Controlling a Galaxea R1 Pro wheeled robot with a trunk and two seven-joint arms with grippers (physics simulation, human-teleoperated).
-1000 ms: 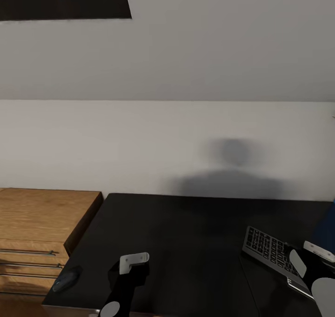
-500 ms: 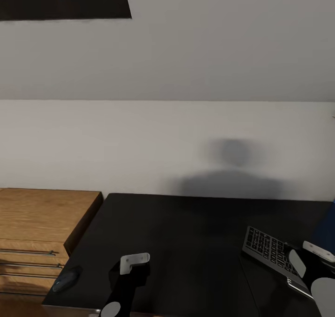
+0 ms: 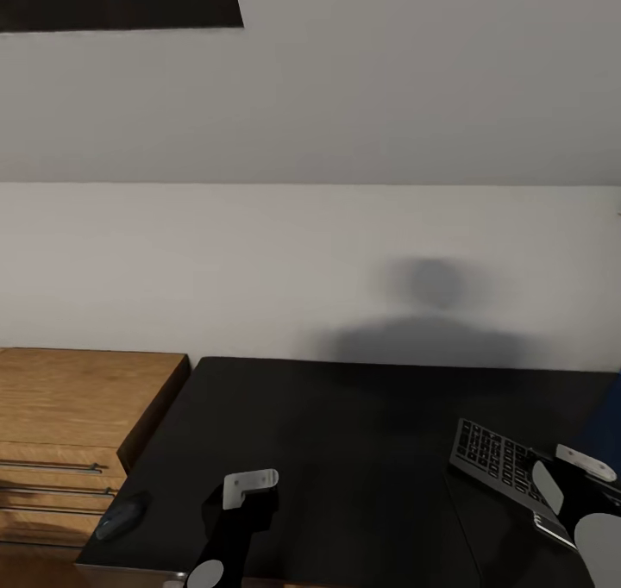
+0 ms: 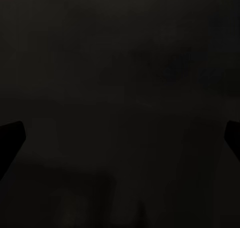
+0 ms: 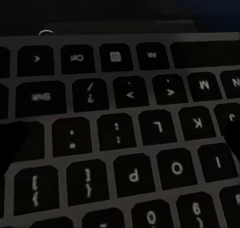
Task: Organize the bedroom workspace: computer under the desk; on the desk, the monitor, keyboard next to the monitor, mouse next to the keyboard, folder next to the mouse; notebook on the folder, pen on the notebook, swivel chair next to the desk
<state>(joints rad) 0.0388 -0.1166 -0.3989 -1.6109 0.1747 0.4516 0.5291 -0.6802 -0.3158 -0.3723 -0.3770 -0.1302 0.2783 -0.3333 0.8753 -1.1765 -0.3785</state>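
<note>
The desk's [image 3: 345, 424] glossy black top spans the lower head view. On its right part lies the keyboard [image 3: 493, 461], at an angle. My right gripper [image 3: 565, 484] hovers over the keyboard's near end. The right wrist view looks straight down at the keyboard's keys [image 5: 130, 138] from very close, with the right gripper [image 5: 120, 143] open and a dark finger at either edge. The mouse [image 3: 121, 516] rests at the desk's front left corner. My left gripper [image 3: 246, 493] hangs over bare desk top and is open [image 4: 120, 138]; its fingertips [image 4: 10, 138] stand wide apart.
A plain wooden dresser [image 3: 78, 398] with bar handles stands against the desk's left side. A white wall runs behind the desk. A strip of blue surface [image 3: 605, 420] shows at the right edge beyond the keyboard; I cannot tell what it is.
The whole picture has slid up a few pixels, so the camera moved. My right gripper has crept slightly left over the keyboard. The left arm, mouse and keyboard keep their places.
</note>
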